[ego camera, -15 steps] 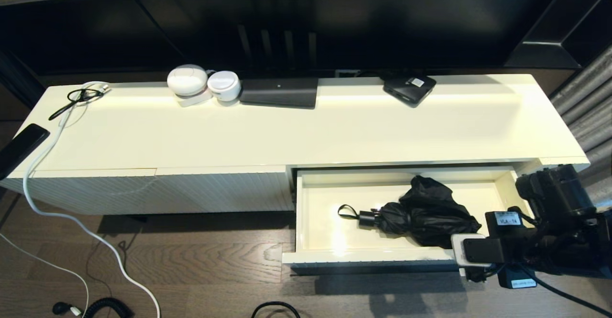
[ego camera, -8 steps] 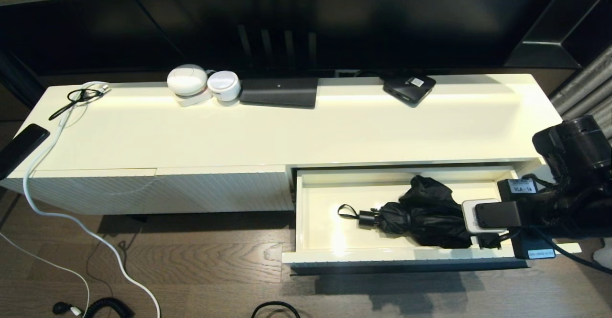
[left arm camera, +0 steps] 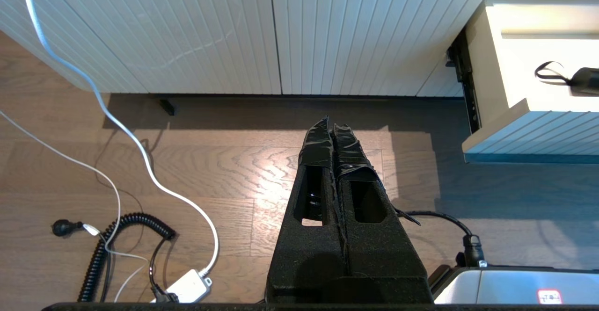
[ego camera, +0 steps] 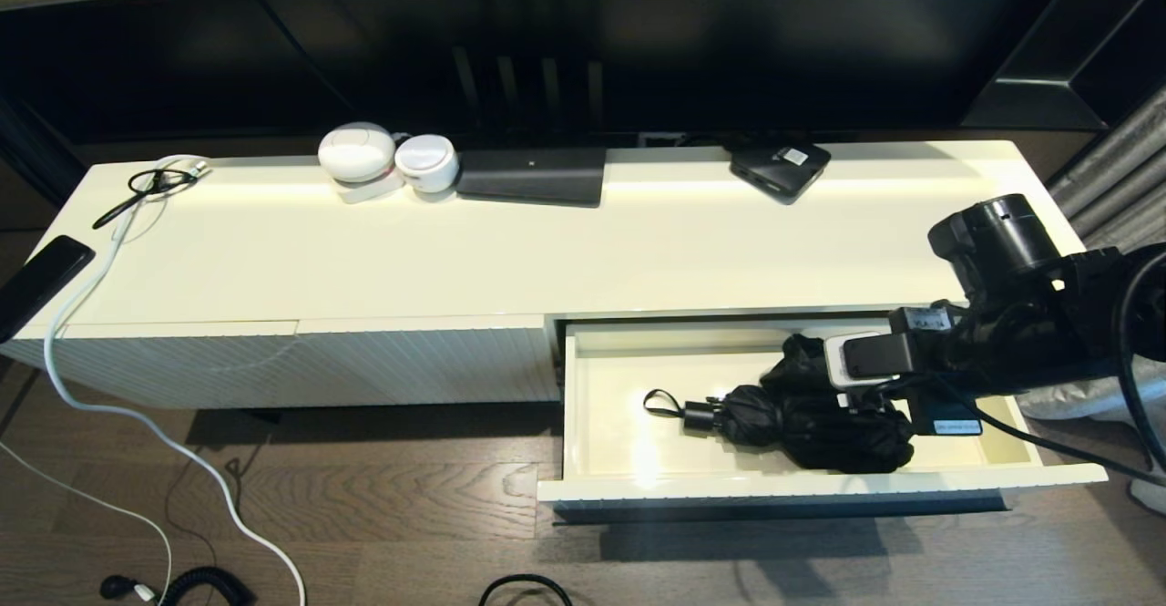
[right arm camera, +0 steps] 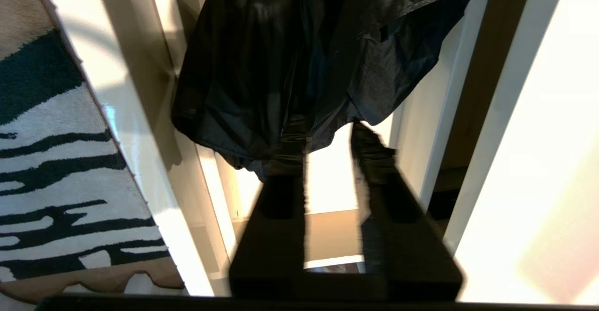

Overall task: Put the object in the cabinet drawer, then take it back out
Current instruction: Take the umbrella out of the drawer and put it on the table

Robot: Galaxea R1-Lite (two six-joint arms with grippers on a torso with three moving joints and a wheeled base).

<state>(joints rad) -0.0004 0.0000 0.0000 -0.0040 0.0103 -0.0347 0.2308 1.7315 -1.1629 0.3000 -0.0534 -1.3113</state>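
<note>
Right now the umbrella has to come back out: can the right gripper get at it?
Probably yes. The drawer is pulled out, nothing covers the umbrella, and the right gripper is open at the fabric's edge.

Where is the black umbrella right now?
The umbrella lies inside the open drawer at the cabinet's right end, toward the drawer's right half, with the right gripper just at its fabric.

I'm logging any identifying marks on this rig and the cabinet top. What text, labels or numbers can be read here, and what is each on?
No text reads for certain.
White tag on the right arm: print too small to read.
Blue sticker under the right arm's wrist: print too small.
White label on the flat black box: unreadable.
Red-and-white sticker on the grey unit: blurred.
Umbrella and drawer: no markings visible.
</note>
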